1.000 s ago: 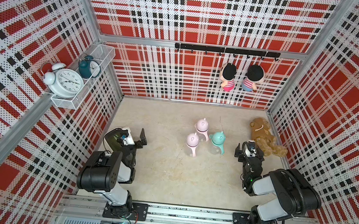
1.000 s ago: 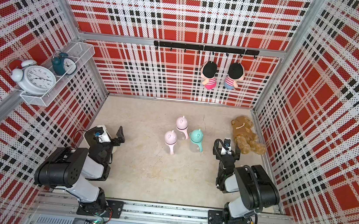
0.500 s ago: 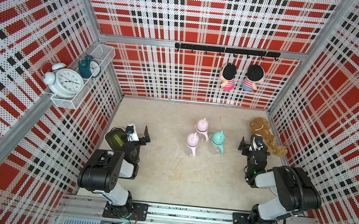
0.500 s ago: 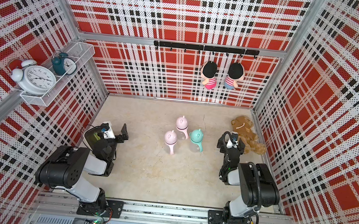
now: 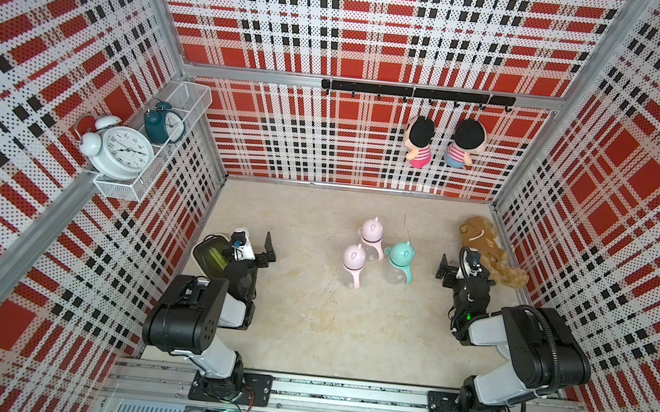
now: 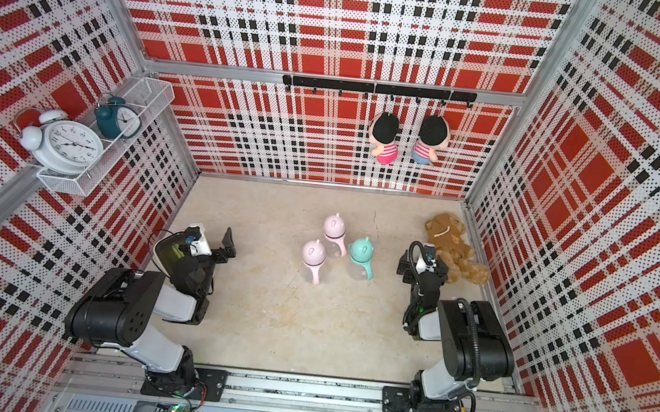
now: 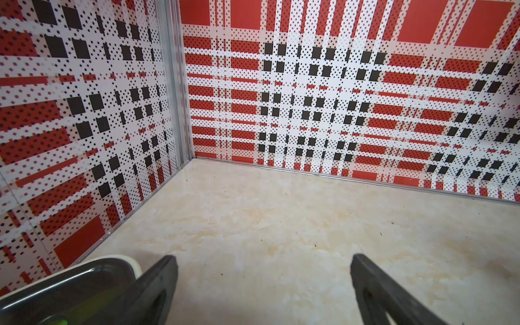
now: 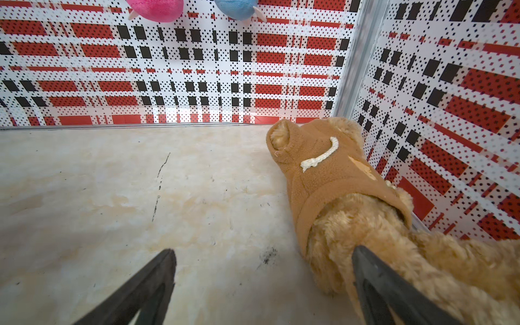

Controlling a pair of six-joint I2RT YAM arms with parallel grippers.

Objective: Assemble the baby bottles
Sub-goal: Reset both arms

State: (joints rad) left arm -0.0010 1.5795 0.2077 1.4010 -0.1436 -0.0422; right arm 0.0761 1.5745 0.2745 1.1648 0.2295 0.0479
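In both top views, the rear pink bottle [image 5: 371, 232], the front pink bottle [image 5: 354, 259] and the teal bottle [image 5: 398, 258] are standing upright and capped. They are clustered close together, just right of the frame's centre. The left gripper [image 5: 263, 250] is hovering left of them and the right gripper [image 5: 453, 270] right of them, both well apart from the bottles. A plush bear [image 5: 482, 248] is lying at the right edge of the floor [image 5: 307, 330].

In the left wrist view, the left gripper [image 7: 263, 257] is spreading its jaws wide over bare floor, gripping nothing.

In the right wrist view, the right gripper [image 8: 263, 250] is gaping equally wide and holding nothing, with one finger showing in front of the plush bear [image 8: 337, 183].
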